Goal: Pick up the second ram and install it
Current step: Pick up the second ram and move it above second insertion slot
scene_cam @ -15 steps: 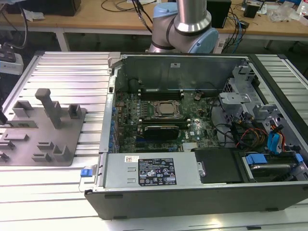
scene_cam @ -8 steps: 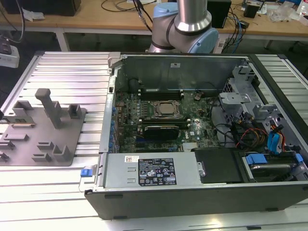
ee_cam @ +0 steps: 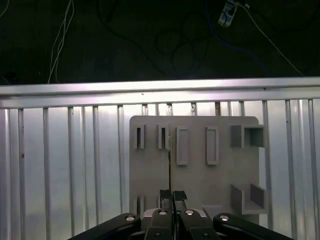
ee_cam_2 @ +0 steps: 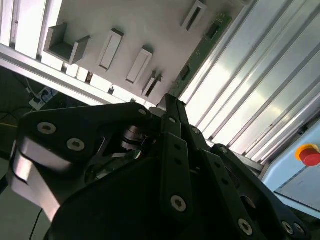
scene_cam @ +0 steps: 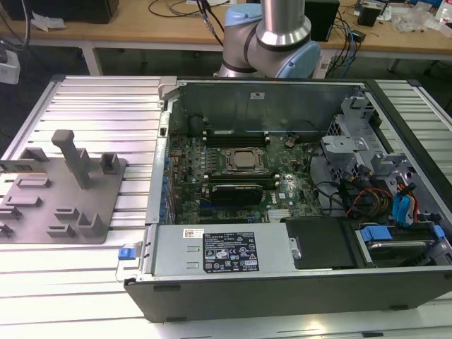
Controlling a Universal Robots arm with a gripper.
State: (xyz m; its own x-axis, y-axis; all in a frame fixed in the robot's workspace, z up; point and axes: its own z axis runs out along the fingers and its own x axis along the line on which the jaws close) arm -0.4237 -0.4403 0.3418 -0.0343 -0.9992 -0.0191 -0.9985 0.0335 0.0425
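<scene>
The second ram [ee_cam_2: 202, 45] is a thin green stick reaching out from my gripper's fingertips in the second wrist view. In the first wrist view I see the second ram [ee_cam: 170, 165] edge-on as a fine line. My gripper [ee_cam: 173, 194] is shut on one end of it, with the black fingers [ee_cam_2: 172, 130] pressed together. Below it lies the grey tray [ee_cam: 195, 180] with its slots, and the stick hangs over it, apart from its surface. The exterior view has the grey tray [scene_cam: 42, 212] with its post at its left, and the open computer case with the motherboard [scene_cam: 282, 191].
The ribbed aluminium table [scene_cam: 106, 106] carries the tray and the case [scene_cam: 282, 282]. A silver processor [scene_cam: 245, 161] sits mid-board between dark slot rows. Drive cages and cables fill the case at the exterior view's right. A red stop button [ee_cam_2: 310, 154] is near the table edge.
</scene>
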